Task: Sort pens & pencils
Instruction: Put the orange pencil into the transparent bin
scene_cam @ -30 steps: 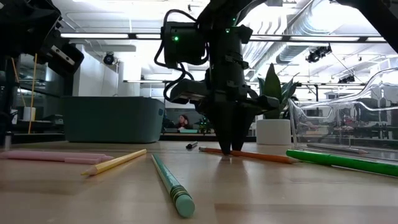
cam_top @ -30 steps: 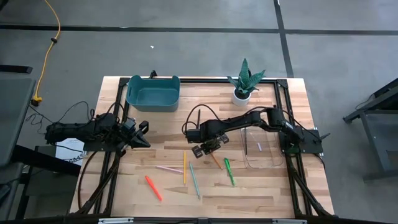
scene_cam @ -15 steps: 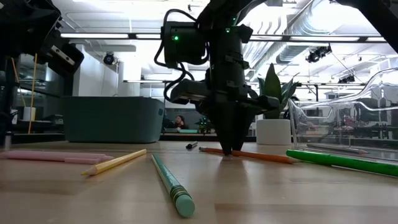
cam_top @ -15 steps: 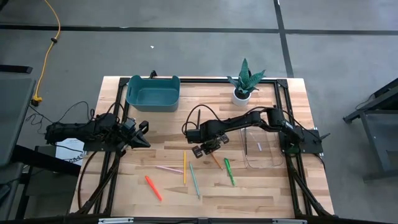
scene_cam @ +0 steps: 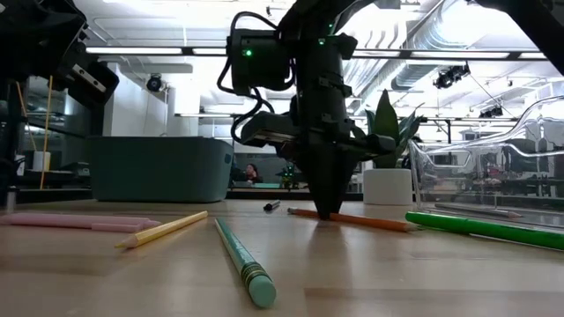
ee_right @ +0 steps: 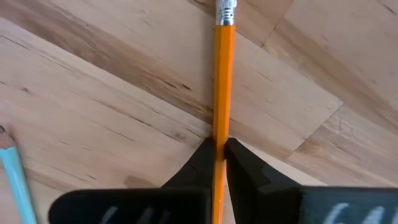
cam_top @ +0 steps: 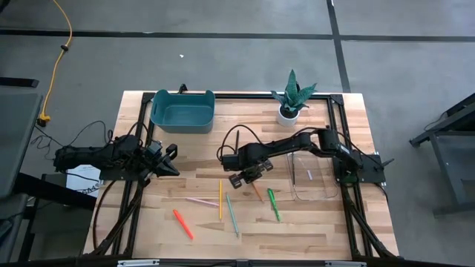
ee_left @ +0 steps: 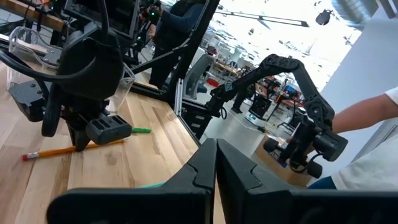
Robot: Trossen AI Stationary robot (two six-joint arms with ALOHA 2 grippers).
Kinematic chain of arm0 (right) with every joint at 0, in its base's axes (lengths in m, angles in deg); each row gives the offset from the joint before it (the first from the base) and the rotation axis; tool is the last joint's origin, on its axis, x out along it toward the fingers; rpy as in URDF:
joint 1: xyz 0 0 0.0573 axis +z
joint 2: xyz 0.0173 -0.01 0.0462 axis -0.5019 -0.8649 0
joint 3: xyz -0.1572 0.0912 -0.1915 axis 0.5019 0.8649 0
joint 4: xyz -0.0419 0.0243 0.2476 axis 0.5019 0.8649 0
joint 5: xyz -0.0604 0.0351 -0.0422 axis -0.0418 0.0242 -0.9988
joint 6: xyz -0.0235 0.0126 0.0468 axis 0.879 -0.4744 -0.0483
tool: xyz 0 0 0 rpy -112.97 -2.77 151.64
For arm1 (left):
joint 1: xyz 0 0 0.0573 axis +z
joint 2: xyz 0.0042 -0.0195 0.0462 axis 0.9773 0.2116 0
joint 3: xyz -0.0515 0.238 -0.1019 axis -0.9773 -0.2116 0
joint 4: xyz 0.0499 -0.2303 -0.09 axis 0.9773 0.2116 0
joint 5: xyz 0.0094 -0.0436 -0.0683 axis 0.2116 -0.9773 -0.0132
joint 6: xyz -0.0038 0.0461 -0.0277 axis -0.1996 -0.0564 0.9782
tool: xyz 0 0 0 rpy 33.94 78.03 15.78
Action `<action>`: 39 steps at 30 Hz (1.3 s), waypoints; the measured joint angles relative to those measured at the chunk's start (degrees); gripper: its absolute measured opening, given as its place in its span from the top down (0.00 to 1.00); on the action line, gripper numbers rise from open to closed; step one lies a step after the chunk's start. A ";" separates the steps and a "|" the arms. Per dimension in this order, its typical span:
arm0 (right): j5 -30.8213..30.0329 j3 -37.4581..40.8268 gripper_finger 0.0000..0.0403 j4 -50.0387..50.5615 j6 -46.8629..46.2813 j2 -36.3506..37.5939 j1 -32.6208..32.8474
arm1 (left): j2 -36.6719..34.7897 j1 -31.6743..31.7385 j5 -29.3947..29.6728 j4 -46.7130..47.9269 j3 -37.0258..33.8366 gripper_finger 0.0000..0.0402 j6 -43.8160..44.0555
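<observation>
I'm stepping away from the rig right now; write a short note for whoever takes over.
Right claw: down at mid-table, shut on the orange pencil, which is still lying on the wood.
Left claw: waiting at the table's left side, shut, empty.
On the table: yellow pencil, teal pencil, pink pen, red-orange pen, green pen.
Clear tray holds a thin stick; blue bin contents unclear.
Left: most sorting.

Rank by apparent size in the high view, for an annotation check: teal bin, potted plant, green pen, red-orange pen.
1. Teal bin, clearly largest.
2. Potted plant.
3. Green pen and red-orange pen: they look about equal in length, so I won't rank them.
</observation>
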 joint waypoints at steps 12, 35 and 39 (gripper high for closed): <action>-2.80 -6.51 0.98 0.15 1.59 -0.16 -2.65 | 0.00 0.00 0.00 -0.01 0.00 1.00 0.00; -14.19 -35.28 0.98 27.92 7.93 2.32 -4.84 | 0.00 0.00 -0.01 -0.01 0.00 1.00 -1.60; -15.74 -33.08 0.98 31.98 5.67 6.23 -4.85 | 0.00 0.00 -0.02 -0.01 -0.01 1.00 -1.60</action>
